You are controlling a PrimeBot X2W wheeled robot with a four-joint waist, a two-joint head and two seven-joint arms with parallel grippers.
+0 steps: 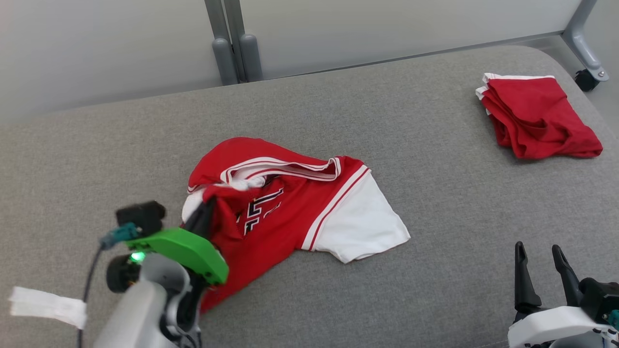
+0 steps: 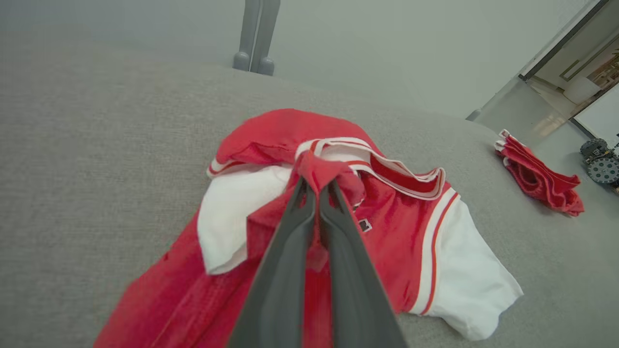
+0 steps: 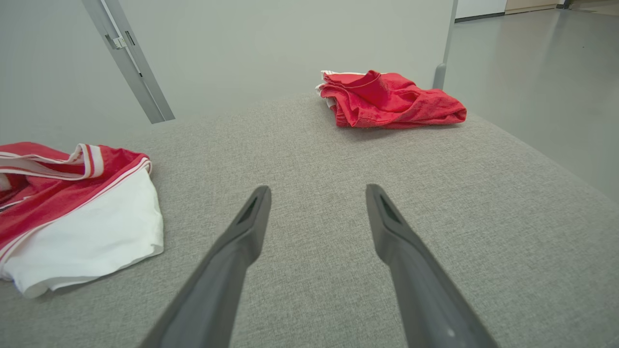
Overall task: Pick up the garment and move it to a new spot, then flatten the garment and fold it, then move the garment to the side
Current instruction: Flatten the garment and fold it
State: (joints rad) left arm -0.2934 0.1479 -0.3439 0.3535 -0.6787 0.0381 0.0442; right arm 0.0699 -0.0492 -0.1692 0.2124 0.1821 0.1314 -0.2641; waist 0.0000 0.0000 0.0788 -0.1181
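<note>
Your left gripper (image 2: 316, 186) is clamped on the garment (image 1: 309, 212). Check the left wrist view: the two dark fingers (image 2: 285, 270) are pressed together, with a bunch of red cloth pinched at their tips, just beside the striped collar (image 2: 387, 166). The garment lies crumpled near the middle of the grey cushion (image 1: 435, 169), a little toward your left. It has a red body and dark lettering on the chest (image 1: 256, 212). One white sleeve (image 1: 358, 227) is spread flat out to the right, and the other white sleeve (image 2: 232, 217) is flopped over just left of the fingers. In the head view your left arm comes in from the lower left, its green bracket (image 1: 184, 249) over the garment's near-left edge. A strip of white tape (image 1: 46, 307) shows down by the frame's corner. Your right gripper (image 1: 537, 249) sits at the lower right with its jaws spread wide and nothing between them. It is over bare cushion, well apart from the garment, and that flat white sleeve is the nearest cloth off to its left. On the cushion's far right corner lies a folded red pile (image 1: 537, 116), well clear of both grippers. Behind the cushion stand grey partition posts (image 1: 237, 48), with a black caster (image 1: 586, 79) at the far right.
</note>
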